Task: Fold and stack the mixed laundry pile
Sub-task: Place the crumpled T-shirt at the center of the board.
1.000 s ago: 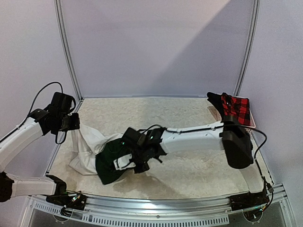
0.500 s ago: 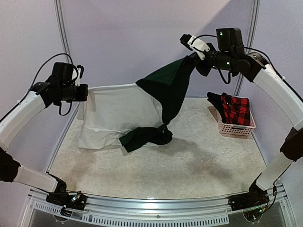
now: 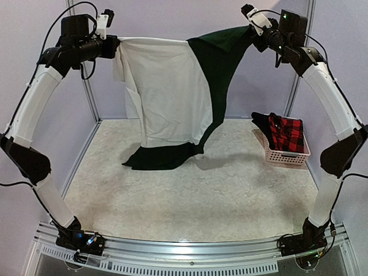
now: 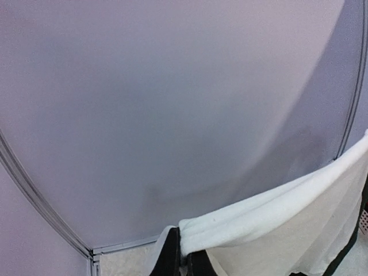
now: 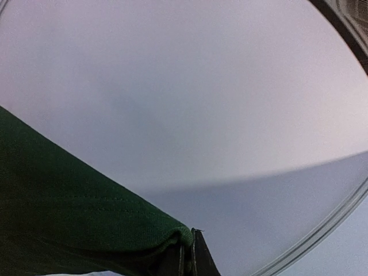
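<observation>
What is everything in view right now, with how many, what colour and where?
white cloth: one, white, held up high, hanging over the far side of the table.
dark green cloth: one, dark green, hanging beside the white, lower end on the table; whether the two are joined, cannot tell.
checked shirt: one, red and black, in the basket.
basket: one, pink, table's far right.
table: one, pale speckled.
left tool: one, black, shut on the white cloth.
right tool: one, black, shut on the dark green cloth.
</observation>
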